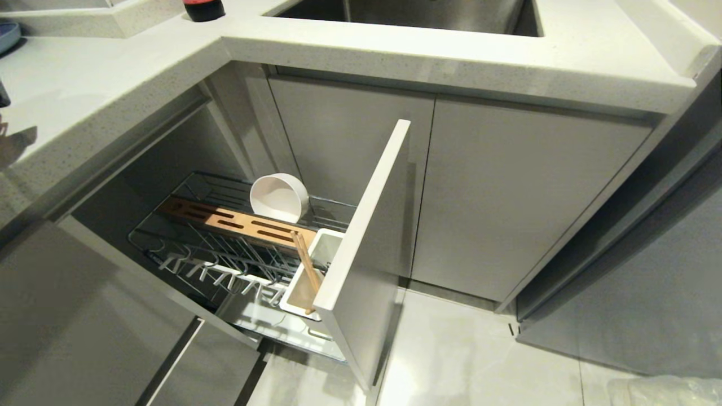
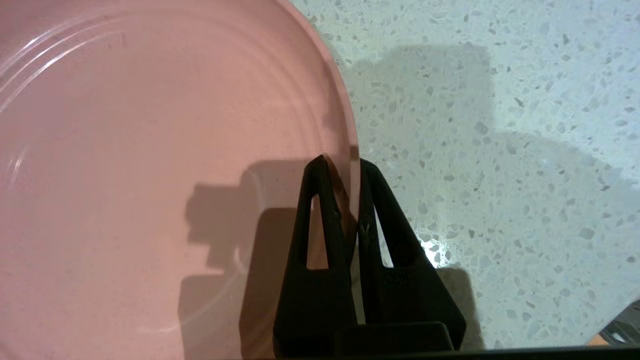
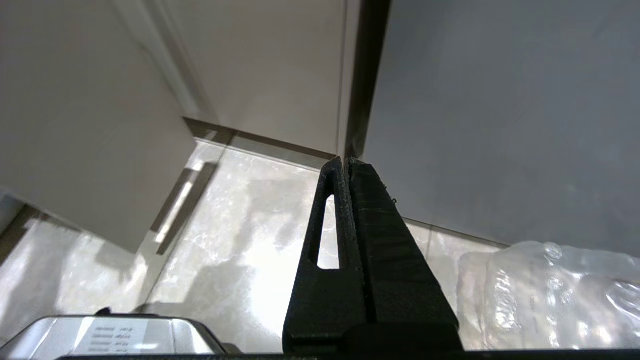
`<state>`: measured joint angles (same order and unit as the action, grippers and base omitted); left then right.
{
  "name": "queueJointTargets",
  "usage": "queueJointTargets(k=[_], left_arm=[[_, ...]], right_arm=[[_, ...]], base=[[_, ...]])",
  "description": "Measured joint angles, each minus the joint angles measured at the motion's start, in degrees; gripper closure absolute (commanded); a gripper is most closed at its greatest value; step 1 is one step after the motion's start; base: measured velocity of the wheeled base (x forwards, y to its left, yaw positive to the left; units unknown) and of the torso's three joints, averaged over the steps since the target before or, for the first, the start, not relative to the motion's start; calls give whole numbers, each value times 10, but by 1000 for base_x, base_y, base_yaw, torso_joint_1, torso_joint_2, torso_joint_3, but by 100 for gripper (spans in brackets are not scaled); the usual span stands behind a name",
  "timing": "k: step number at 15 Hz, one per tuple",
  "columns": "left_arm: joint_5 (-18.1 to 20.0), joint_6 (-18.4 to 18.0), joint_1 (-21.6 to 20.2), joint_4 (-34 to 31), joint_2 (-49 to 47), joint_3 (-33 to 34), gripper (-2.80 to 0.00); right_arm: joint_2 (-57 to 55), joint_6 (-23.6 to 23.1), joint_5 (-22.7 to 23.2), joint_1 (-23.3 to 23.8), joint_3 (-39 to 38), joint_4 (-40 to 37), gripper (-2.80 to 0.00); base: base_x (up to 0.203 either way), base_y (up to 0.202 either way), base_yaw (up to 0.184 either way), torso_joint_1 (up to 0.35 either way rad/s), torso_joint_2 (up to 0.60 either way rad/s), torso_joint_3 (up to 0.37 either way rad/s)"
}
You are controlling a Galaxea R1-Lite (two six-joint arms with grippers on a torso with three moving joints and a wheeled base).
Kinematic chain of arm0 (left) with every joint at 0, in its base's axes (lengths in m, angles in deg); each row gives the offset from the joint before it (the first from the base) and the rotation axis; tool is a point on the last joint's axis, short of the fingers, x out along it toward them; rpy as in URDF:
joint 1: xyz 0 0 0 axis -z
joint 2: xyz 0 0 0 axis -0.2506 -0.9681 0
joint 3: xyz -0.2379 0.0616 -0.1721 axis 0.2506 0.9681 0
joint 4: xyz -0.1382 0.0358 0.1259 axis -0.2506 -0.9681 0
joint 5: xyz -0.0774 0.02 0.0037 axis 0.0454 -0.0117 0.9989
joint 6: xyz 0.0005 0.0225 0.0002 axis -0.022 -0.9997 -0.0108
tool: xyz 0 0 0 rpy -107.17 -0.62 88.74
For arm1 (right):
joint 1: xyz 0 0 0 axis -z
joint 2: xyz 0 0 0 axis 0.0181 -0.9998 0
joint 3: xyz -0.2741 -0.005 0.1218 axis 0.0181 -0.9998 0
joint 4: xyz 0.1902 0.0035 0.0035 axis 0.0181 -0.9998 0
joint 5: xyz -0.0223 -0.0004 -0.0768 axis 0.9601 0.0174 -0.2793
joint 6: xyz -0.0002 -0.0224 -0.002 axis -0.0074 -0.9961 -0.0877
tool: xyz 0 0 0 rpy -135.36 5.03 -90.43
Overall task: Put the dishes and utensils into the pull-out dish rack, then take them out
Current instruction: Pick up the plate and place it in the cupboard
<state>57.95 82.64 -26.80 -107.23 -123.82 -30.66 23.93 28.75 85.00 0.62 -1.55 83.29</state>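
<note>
Left gripper (image 2: pixel 341 162) pinches pink plate (image 2: pixel 150 165) rim on speckled countertop (image 2: pixel 500 150)

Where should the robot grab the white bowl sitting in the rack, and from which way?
Best guess: pinch the bowl by its upper rim, coming down from above. It stands tilted on edge behind the wooden strip, so the thin rim is exposed for one finger inside and one outside, while the pull-out dish rack wires block its lower edge.

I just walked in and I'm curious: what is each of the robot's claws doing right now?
Left gripper: shut on the rim of the pink plate.
Right gripper: shut, holding nothing.
</note>
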Motion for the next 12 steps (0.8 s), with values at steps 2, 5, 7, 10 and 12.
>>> queueJointTargets(k=[2, 5, 7, 10, 12], left_arm=[[1, 0, 2, -1, 3, 1, 0], [2, 6, 17, 1, 17, -1, 0], [2, 22, 33, 17, 39, -2, 0], [2, 57, 65, 96, 79, -2, 0], [2, 85, 92, 166, 107, -2, 0]], right_arm=[[0, 0, 0, 0, 0, 0, 0], [0, 0, 0, 0, 0, 0, 0], [0, 0, 0, 0, 0, 0, 0], [0, 0, 0, 0, 0, 0, 0], [0, 0, 0, 0, 0, 0, 0]], base=[[0, 0, 0, 0, 0, 0], [0, 0, 0, 0, 0, 0], [0, 0, 0, 0, 0, 0], [0, 0, 0, 0, 0, 0], [0, 0, 0, 0, 0, 0]])
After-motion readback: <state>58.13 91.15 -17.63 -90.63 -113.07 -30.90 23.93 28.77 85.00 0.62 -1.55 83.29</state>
